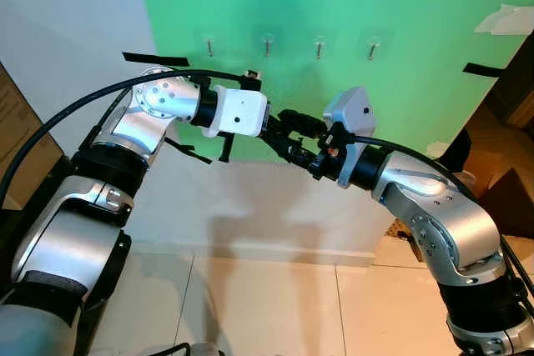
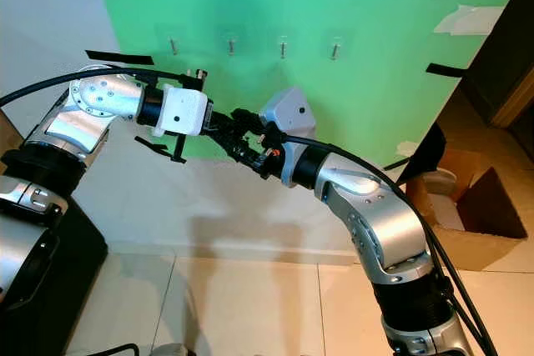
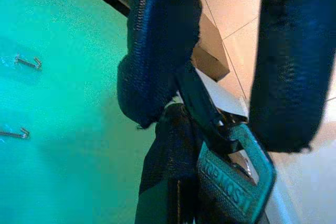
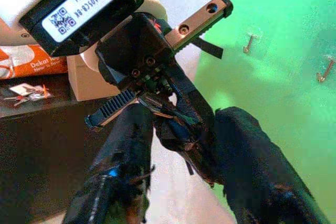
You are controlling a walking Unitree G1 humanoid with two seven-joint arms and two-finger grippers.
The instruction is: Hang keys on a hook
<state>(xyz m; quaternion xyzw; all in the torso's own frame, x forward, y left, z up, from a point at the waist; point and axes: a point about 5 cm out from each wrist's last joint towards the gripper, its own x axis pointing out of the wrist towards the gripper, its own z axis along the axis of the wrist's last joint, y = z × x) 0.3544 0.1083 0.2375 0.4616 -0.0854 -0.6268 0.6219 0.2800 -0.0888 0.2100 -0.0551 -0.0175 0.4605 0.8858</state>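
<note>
In the middle of the frame my left gripper (image 1: 288, 127) and right gripper (image 1: 313, 156) meet below the four hooks (image 1: 267, 45) on the green wall (image 1: 400, 56). The keys (image 3: 231, 179) sit between them; my left jaws hold them.

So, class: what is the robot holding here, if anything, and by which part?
A dark key, held by the left end effector alone. The exact grip point is hidden by the fingers.

Head views downward; wrist views close-up.
</note>
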